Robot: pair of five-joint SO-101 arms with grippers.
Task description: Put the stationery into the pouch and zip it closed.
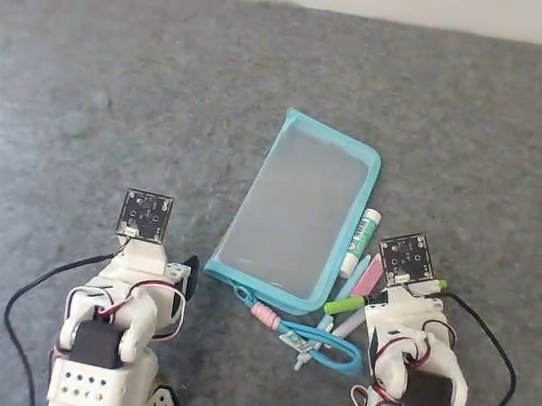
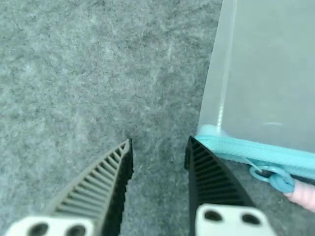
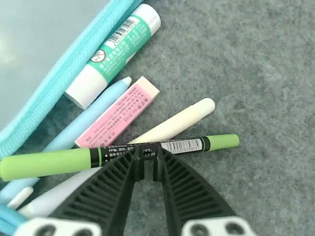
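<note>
Your right gripper (image 3: pixel 147 158) is shut above the green marker (image 3: pixel 49 164) just beside the pouch (image 1: pixel 301 207). Your left gripper (image 2: pixel 160 147) is partly open at the pouch's corner. The glue stick (image 3: pixel 115 49) and eraser (image 3: pixel 118 118) lie beside the pouch, so by my judgement packing and zipping both remain.

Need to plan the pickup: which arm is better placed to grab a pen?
Right. The right gripper sits at the green pen, among the stationery; the left gripper is open over bare mat by the pouch corner.
</note>
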